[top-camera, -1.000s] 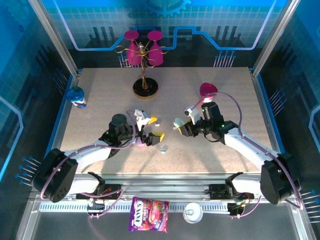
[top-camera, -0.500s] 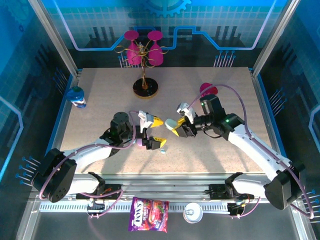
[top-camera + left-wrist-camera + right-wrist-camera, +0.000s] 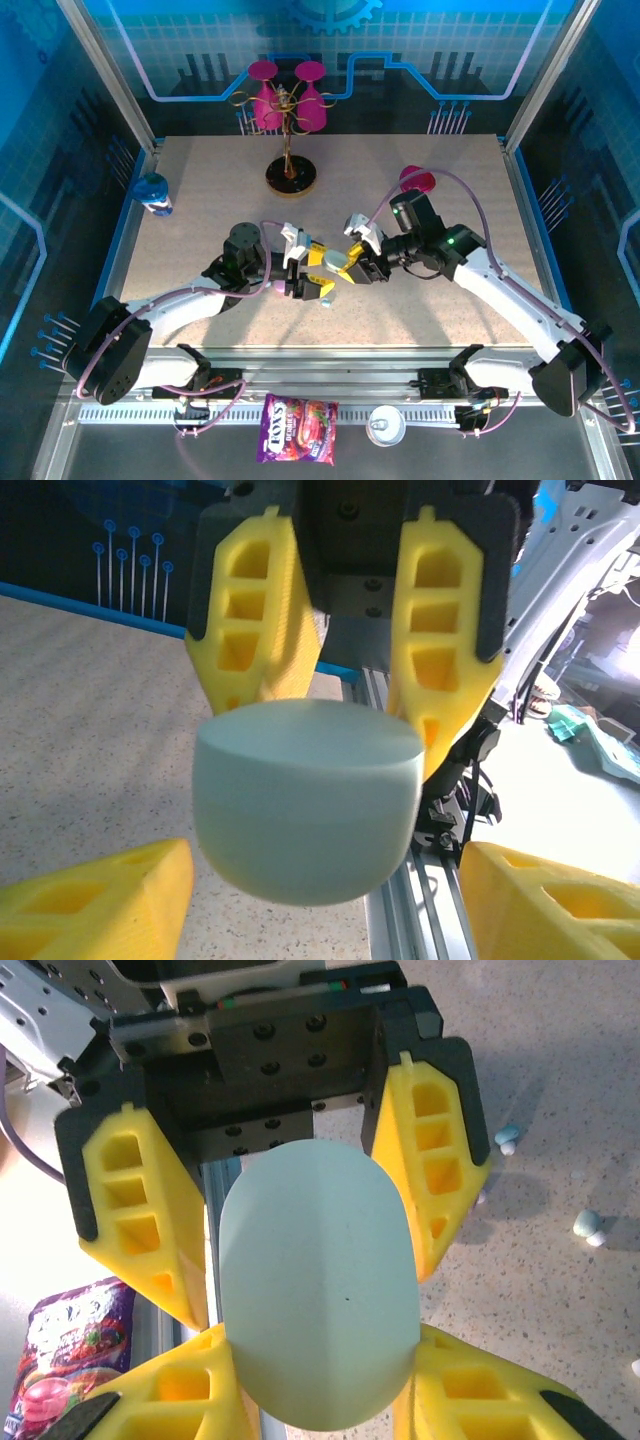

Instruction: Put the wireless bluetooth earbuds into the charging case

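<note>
My right gripper [image 3: 320,1360] is shut on the pale green charging case [image 3: 315,1290], holding it above the table. In the top view the charging case [image 3: 335,259] hangs mid-table between the two arms. My left gripper [image 3: 328,865] faces it with one yellow finger on each side of the charging case [image 3: 305,800]. Its jaws stand open, with a small gap showing on the right side. In the top view my left gripper [image 3: 318,273] meets my right gripper [image 3: 351,262] head on. Tiny pastel earbuds [image 3: 507,1138] lie loose on the table, another earbud [image 3: 588,1228] among them.
A stand with pink wine glasses [image 3: 288,100] rises at the back centre. One pink glass [image 3: 417,180] stands behind my right arm. A blue bottle [image 3: 153,193] is at the left edge. A candy bag [image 3: 298,414] and a white lid [image 3: 386,425] lie on the front rail.
My right gripper carried the case leftward until it sat between my left gripper's fingers. The left jaws narrowed around it.
</note>
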Robot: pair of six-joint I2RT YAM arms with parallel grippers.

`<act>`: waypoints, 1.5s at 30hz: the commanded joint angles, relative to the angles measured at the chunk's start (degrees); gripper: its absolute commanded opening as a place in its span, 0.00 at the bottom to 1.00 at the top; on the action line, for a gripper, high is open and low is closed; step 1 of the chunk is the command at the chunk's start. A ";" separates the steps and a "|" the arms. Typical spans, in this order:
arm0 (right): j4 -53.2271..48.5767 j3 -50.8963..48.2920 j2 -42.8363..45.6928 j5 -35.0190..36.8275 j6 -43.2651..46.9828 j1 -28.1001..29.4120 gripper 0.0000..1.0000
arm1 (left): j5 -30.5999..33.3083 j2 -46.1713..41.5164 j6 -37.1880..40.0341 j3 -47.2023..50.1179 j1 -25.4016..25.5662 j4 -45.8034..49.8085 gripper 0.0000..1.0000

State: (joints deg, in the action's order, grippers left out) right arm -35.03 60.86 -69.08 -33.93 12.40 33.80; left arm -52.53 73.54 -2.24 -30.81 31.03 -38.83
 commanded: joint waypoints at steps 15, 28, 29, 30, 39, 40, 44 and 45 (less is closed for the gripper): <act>-4.52 2.49 -1.78 1.09 1.83 1.29 0.26 | -3.11 -0.13 -0.81 -2.24 0.51 -0.16 0.51; -3.30 2.45 -1.50 1.92 0.82 1.31 0.37 | -3.61 0.11 -0.28 -2.24 0.61 -0.32 0.26; -3.14 2.34 -1.34 2.06 0.78 1.34 0.37 | -3.62 0.12 -0.31 -2.24 0.61 -0.39 0.25; -3.00 2.27 -1.11 2.21 0.74 1.35 0.39 | -3.77 0.20 -0.24 -2.19 0.55 -0.41 0.25; 1.27 0.64 1.15 5.21 -1.63 -0.39 0.64 | -4.31 -0.26 1.34 -1.69 0.61 -0.13 0.24; 2.03 0.34 1.52 5.45 -2.28 -0.82 0.64 | -4.52 -0.32 1.63 -1.56 0.57 -0.15 0.24; 4.33 -0.65 2.75 7.92 -4.93 -2.33 0.64 | -5.52 -0.41 2.33 -1.32 0.61 -0.74 0.25; 4.60 -0.80 3.04 8.26 -5.46 -2.67 0.65 | -5.88 -0.41 2.44 -1.19 0.58 -1.17 0.25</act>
State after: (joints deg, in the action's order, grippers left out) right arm -34.63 60.75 -67.11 -30.00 9.82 32.88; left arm -53.71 73.56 -2.42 -31.38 30.96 -37.78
